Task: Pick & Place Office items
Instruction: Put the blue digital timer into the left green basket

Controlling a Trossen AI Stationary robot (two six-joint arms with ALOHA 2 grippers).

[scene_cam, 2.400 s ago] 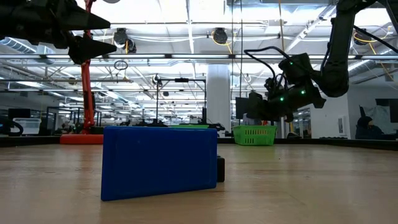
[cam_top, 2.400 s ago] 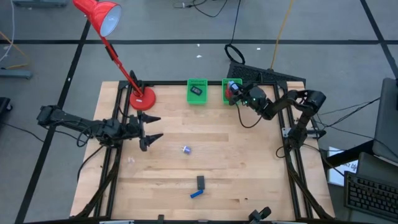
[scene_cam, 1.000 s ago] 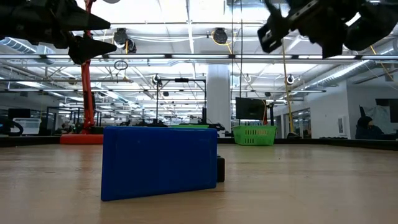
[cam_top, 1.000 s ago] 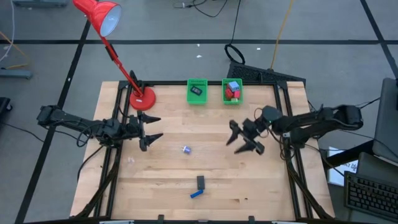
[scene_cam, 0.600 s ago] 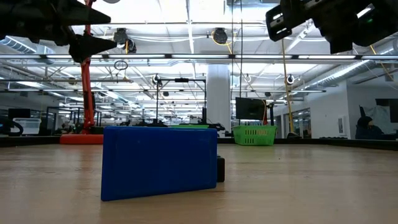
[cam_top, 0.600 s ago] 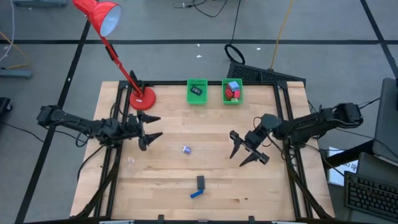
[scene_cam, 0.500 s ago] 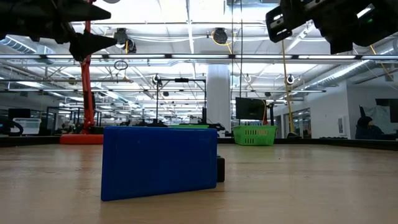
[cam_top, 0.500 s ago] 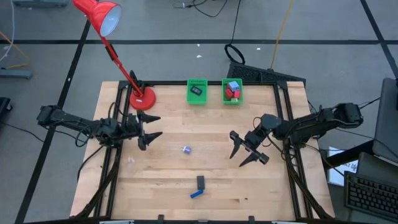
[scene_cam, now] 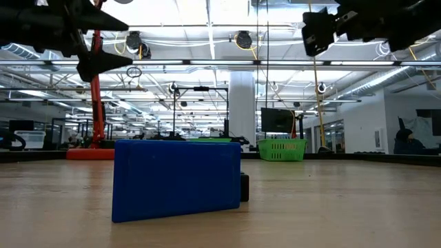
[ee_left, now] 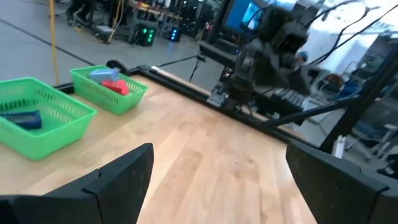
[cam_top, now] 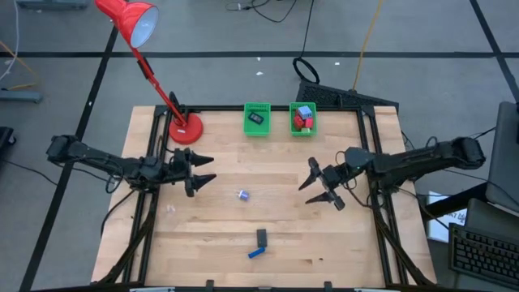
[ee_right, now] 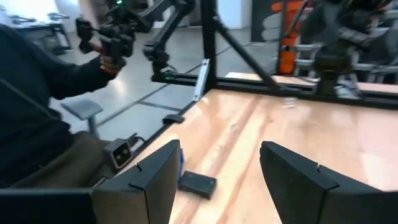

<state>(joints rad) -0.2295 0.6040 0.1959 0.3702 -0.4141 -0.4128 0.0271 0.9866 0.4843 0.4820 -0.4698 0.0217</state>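
Note:
A dark blue oblong [cam_top: 255,253] stands on its long edge and a black oblong [cam_top: 262,237] lies flat on the table near its near edge. In the low view the blue one [scene_cam: 176,179] stands in front of the black one [scene_cam: 244,187]. A tiny silver-blue bit [cam_top: 242,195] lies mid-table. The right green basket [cam_top: 303,119] holds red blocks and a pale blue cube. The left basket [cam_top: 257,119] holds a dark piece. My left gripper [cam_top: 207,170] hovers open and empty over the table's left side. My right gripper [cam_top: 310,188] hovers open and empty right of the middle, and the black oblong [ee_right: 198,183] shows beyond its fingers.
A red desk lamp stands on its base [cam_top: 186,130] at the far left, its head out past the table's far left corner. A person [ee_right: 37,93] holding controllers sits beyond the table's near edge. A tiny pale bit [cam_top: 170,208] lies near the left edge. Bare wood lies between the grippers.
My right gripper, open throughout, has swung toward the table's near edge and then back a little toward the far and right edges, staying above the table. My left gripper has shifted slightly toward the table's right edge. The pieces on the table have not moved.

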